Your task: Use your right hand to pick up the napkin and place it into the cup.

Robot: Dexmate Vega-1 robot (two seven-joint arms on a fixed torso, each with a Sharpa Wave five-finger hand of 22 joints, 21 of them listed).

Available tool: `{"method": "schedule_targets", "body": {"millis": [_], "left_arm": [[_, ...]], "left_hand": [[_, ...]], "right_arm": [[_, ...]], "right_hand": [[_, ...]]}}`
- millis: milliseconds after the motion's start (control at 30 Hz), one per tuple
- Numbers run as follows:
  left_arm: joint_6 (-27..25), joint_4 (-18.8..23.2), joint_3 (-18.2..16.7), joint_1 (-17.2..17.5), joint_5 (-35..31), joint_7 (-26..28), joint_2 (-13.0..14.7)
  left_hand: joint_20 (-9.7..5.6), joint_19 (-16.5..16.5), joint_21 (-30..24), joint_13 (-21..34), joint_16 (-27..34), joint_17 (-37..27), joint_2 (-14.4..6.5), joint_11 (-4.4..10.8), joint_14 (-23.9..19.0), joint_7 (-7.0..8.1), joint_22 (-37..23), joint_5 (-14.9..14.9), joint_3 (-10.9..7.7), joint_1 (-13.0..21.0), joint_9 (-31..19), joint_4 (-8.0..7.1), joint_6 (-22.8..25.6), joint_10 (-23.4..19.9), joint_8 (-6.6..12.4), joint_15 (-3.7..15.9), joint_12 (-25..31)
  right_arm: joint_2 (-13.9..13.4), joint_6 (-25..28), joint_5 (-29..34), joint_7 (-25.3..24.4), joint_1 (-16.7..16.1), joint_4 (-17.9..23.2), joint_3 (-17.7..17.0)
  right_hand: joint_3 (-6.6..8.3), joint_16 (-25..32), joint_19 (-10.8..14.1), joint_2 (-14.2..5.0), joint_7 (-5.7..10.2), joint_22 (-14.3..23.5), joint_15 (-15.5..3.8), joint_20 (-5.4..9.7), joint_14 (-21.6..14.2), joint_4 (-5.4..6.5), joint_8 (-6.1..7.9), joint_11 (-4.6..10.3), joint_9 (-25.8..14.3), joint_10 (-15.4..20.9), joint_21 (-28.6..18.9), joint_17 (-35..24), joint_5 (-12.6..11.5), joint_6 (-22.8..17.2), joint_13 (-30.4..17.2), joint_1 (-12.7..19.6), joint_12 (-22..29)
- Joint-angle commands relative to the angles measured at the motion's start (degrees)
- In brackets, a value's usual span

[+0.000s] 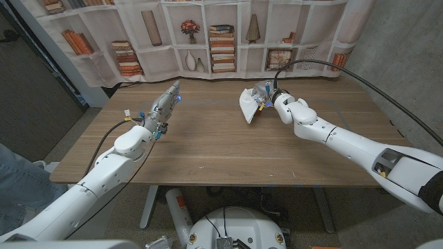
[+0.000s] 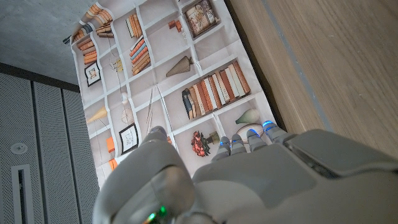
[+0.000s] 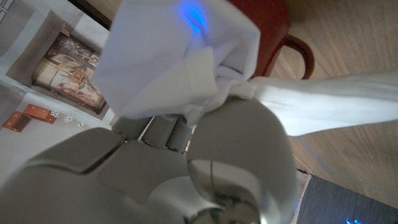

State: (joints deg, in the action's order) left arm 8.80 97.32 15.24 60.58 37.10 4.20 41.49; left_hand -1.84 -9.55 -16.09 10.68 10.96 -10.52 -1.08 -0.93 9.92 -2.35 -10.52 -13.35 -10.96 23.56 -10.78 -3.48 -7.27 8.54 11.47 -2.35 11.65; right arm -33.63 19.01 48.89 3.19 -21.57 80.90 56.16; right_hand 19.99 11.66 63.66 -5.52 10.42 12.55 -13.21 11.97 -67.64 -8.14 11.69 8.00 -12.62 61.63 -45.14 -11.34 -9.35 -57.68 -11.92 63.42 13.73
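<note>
My right hand holds a white napkin above the far middle of the wooden table; the cloth hangs to the left of the hand. In the right wrist view the napkin bunches over my fingers, with one tail stretched out sideways. A dark red cup with a handle stands just beyond the napkin in that view. My left hand hovers over the table's left part, fingers extended and empty; its palm side shows in the left wrist view.
A backdrop printed with bookshelves hangs right behind the table's far edge. A person's leg in jeans shows at the left edge. Bare wood lies between the two hands and along the near edge.
</note>
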Motion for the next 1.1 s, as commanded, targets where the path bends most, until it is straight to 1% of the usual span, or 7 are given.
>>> {"method": "schedule_targets", "body": {"millis": [33,133,167,300,633,800,1100], "left_arm": [[0.4,-1.23,0.3,-0.57,0.18,-0.63,-0.5],[0.64,-1.59,0.38,-0.74,0.19,-0.8,-0.68],[0.73,-1.71,0.41,-0.79,0.2,-0.88,-0.73],[1.0,-2.09,0.5,-0.98,0.23,-1.1,-0.9],[1.33,-3.38,1.13,-1.98,0.32,-2.0,-1.5],[1.37,-3.85,1.46,-2.41,0.31,-2.31,-1.74],[1.44,-4.58,1.99,-3.15,0.33,-2.87,-2.12]], "left_hand": [[0.31,-4.21,0.13,0.14,-0.07,-0.19,-0.22,-0.15,1.49,-0.15,-0.22,0.06,0.09,0.55,-0.19,0.14,-0.06,0.45,0.02,-0.53,0.03],[0.3,-4.19,0.15,0.14,-0.07,-0.2,-0.23,-0.1,1.5,-0.12,-0.22,0.06,0.11,0.57,-0.19,0.15,-0.07,0.45,0.01,-0.5,0.03],[0.29,-4.19,0.15,0.14,-0.07,-0.2,-0.23,-0.09,1.49,-0.14,-0.22,0.06,0.11,0.57,-0.19,0.15,-0.03,0.44,0.03,-0.52,0.04],[0.3,-4.18,0.2,0.14,-0.08,-0.2,-0.24,-0.08,1.52,-0.11,-0.22,0.07,0.13,0.61,-0.19,0.17,0.02,0.41,0.05,-0.57,0.05],[0.4,-4.21,0.32,0.14,-0.07,-0.21,-0.29,-0.07,1.52,-0.03,-0.23,0.08,0.17,0.68,-0.19,0.21,0.17,0.44,0.09,-0.5,0.04],[0.43,-4.19,0.34,0.14,-0.04,-0.21,-0.3,-0.04,1.46,-0.05,-0.23,0.09,0.18,0.7,-0.19,0.22,0.22,0.33,0.1,-0.5,0.09],[0.48,-4.23,0.46,0.14,-0.04,-0.22,-0.33,-0.03,1.46,-0.04,-0.24,0.1,0.23,0.75,-0.2,0.25,0.24,0.41,0.1,-0.53,0.06]], "right_arm": [[0.5,-0.95,0.87,2.08,1.37,-1.25,1.84],[0.22,-1.24,0.94,2.78,1.63,-0.84,1.92],[0.09,-1.09,1.23,3.28,1.75,-0.55,2.04],[-0.51,-0.33,2.52,5.14,2.02,0.99,2.31],[-1.33,0.84,4.94,9.87,2.37,4.37,2.24],[-1.68,1.27,6.01,11.21,2.14,5.75,1.9],[-2.33,1.79,7.45,12.46,1.52,7.81,0.75]], "right_hand": [[0.09,0.24,-0.35,-1.12,0.26,0.08,0.07,0.9,0.27,0.3,0.52,2.25,-0.29,1.86,-0.38,-0.23,-0.57,-0.48,-0.12,0.4,0.28],[-0.52,0.0,-0.66,-0.35,0.37,0.62,0.19,0.75,0.99,0.8,0.45,2.68,-0.32,1.24,-1.12,-0.14,-0.48,-0.35,-0.07,-0.94,-0.09],[-1.62,-0.31,-1.43,1.08,0.62,1.13,0.29,0.72,2.18,1.62,0.37,2.68,-0.41,0.38,-1.75,-0.03,-0.5,0.06,-0.03,-3.4,-0.58],[-2.79,-0.48,-3.79,2.83,1.92,0.56,0.38,0.52,6.84,2.9,0.16,3.14,-0.94,-3.46,-2.59,-0.15,-0.99,2.83,-0.49,-8.77,-1.3],[-0.74,-0.12,-7.01,7.01,2.26,-0.84,0.8,0.42,12.66,1.77,-0.5,3.25,-0.72,-13.08,-4.77,-0.86,-1.8,13.21,-0.41,-15.72,-0.8],[-1.88,-0.56,-7.06,10.12,2.24,-2.03,1.25,0.16,15.47,2.01,-0.77,2.2,-0.52,-16.77,-3.26,-0.92,-2.5,16.53,-0.36,-18.82,-1.16],[-2.38,-0.48,-6.57,11.47,2.22,-2.18,1.93,0.11,16.38,2.1,-1.05,1.61,-0.38,-18.85,-2.24,-1.05,-3.62,19.74,-0.37,-20.11,-1.24]]}}
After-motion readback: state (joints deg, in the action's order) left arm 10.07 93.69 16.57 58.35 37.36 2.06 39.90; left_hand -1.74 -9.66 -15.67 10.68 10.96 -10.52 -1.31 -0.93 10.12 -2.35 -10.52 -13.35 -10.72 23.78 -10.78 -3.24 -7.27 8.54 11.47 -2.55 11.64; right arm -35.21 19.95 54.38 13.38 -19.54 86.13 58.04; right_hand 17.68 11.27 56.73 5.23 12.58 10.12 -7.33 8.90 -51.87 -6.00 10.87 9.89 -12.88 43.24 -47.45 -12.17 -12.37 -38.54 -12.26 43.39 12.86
